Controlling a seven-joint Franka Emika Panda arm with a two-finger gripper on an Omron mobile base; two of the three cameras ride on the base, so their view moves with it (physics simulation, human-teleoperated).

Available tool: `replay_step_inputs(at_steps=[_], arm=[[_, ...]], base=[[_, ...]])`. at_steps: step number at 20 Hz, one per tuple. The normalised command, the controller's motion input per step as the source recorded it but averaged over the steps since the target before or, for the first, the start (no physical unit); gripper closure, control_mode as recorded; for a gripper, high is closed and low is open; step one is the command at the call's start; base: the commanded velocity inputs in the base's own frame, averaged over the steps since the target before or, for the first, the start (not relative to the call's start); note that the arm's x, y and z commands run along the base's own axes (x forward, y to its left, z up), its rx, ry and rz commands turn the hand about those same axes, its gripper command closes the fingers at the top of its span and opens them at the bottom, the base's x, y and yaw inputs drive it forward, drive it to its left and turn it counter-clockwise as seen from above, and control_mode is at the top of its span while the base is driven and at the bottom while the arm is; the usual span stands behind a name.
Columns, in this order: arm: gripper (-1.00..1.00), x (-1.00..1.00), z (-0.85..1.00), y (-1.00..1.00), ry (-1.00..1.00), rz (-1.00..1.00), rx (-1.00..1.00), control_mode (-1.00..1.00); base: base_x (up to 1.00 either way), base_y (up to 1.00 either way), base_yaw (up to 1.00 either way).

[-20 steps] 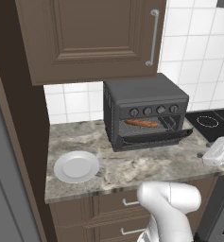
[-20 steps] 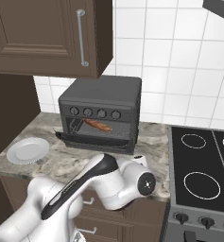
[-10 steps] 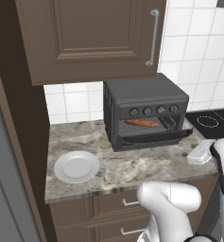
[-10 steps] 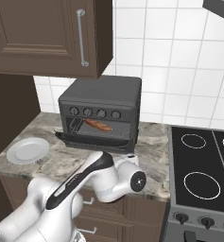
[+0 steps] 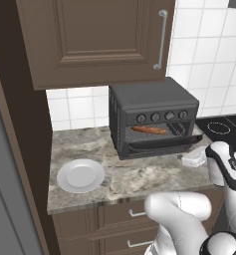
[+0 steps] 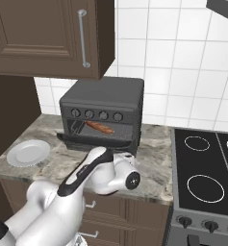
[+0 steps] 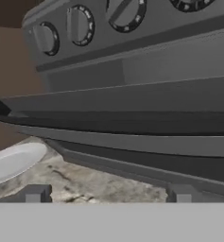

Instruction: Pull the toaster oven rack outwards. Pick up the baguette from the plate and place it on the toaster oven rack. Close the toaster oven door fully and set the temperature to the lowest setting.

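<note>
The toaster oven [image 5: 154, 112] stands at the back of the counter with its door [image 5: 162, 146] dropped open. The baguette [image 5: 148, 130] lies inside the cavity on the wire rack [image 5: 176, 129]. The white plate [image 5: 80, 175] sits empty at the front left. My gripper [image 5: 193, 159] is low by the door's right front corner. In the hand view my gripper [image 7: 108, 194] is open with nothing between its fingertips [image 7: 37, 193]. The door's [image 7: 132, 124] front edge stretches across just above them, the knobs [image 7: 79, 24] are higher up, and the plate [image 7: 14, 160] is at the left.
A black stovetop [image 6: 207, 163] adjoins the counter on the right. A brown wall cabinet [image 5: 94, 40] hangs above the oven. Drawers [image 5: 129, 219] lie under the counter's front edge. Bare granite counter [image 5: 134, 177] lies between the plate and the oven door.
My hand has moved left along the counter's front, closer to the open door's right corner. The oven, the baguette and the plate have stayed put.
</note>
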Motion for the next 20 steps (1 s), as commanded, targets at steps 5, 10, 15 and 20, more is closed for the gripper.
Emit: replay_step_inputs(at_steps=[5, 10, 15, 20], arm=[[-1.00, 0.58, -0.06, 0.16, 0.00, 0.02, 0.12, -1.00], [-1.00, 0.67, 0.00, 0.19, 0.00, 0.03, 0.17, -1.00], [-1.00, 0.92, 0.00, 0.16, 0.00, 0.07, 0.21, -1.00], [-1.00, 0.97, 0.00, 0.19, 0.00, 0.08, 0.20, -1.00]], base=[[0.00, 0.00, 0.00], [0.00, 0.00, 0.00], [0.00, 0.00, 0.00], [0.00, 0.00, 0.00]])
